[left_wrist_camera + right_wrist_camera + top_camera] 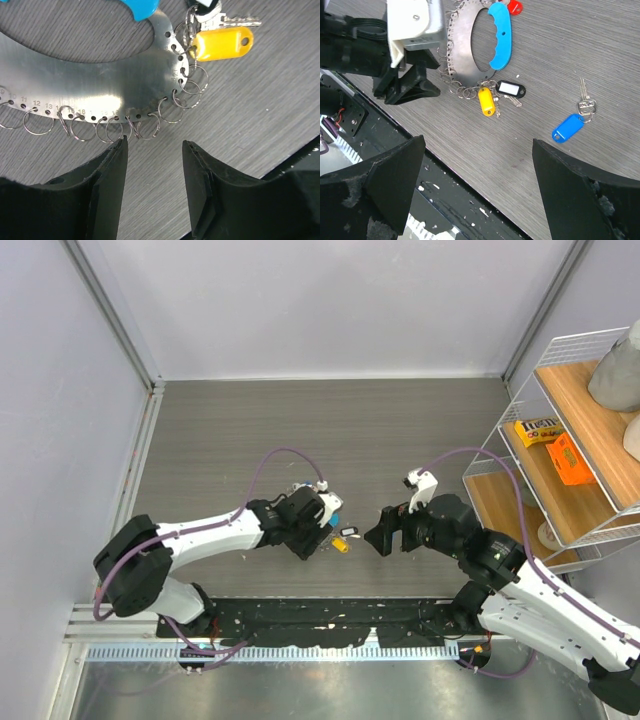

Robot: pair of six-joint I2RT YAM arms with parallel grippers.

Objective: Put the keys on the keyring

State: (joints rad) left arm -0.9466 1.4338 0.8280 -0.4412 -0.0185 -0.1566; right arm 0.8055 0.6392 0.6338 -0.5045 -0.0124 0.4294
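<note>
now l gripper open, keyring just ahead of tips; r gripper wide open.

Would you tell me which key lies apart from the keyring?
The blue-tagged key lies alone; yellow tag, black tag and red tag sit by the keyring.

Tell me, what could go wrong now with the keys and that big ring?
1. The left arm's jaws stand open beside the flat silver metal keyring, edged with tiny wire loops and a blue plastic handle; closing might snag the wrong loop or shove it away.
2. The silver key with the blue tag lies flat and apart; it may slip when pinched.
</note>
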